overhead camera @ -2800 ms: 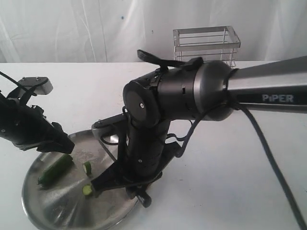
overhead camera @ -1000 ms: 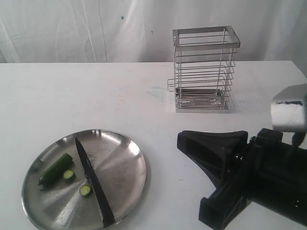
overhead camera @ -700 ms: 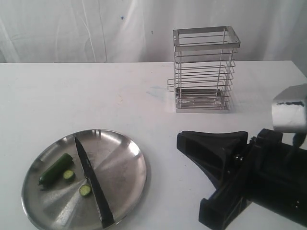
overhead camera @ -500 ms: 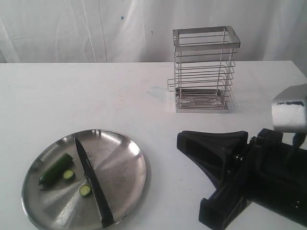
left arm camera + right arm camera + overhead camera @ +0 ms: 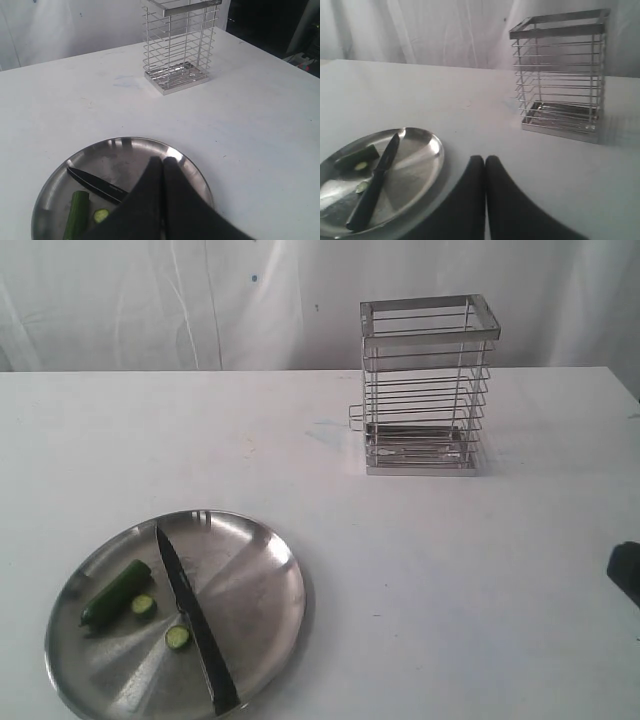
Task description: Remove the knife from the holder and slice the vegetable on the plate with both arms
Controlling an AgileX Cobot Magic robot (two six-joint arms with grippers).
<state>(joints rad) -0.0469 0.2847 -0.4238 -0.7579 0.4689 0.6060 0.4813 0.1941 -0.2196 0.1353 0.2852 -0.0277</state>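
Note:
The black knife [image 5: 192, 620] lies on the steel plate [image 5: 262, 580], tip toward the far rim. Left of the blade lie the green vegetable [image 5: 113, 593] and two cut slices [image 5: 144, 606]. The wire holder [image 5: 425, 385] stands empty at the back of the table. Both arms are out of the exterior view but for a dark sliver [image 5: 627, 574] at the right edge. My left gripper [image 5: 163, 162] is shut and empty, held up on the near side of the plate [image 5: 192, 172]. My right gripper [image 5: 484, 161] is shut and empty, off the plate's [image 5: 432, 155] right side.
A white curtain closes off the back. White tabletop [image 5: 460, 570] stretches between the plate and the holder. The table's far right corner shows near dark equipment [image 5: 270, 25].
The right arm, which filled the lower right of the exterior view half a second ago, has drawn back out of it. The knife, vegetable and slices have not moved.

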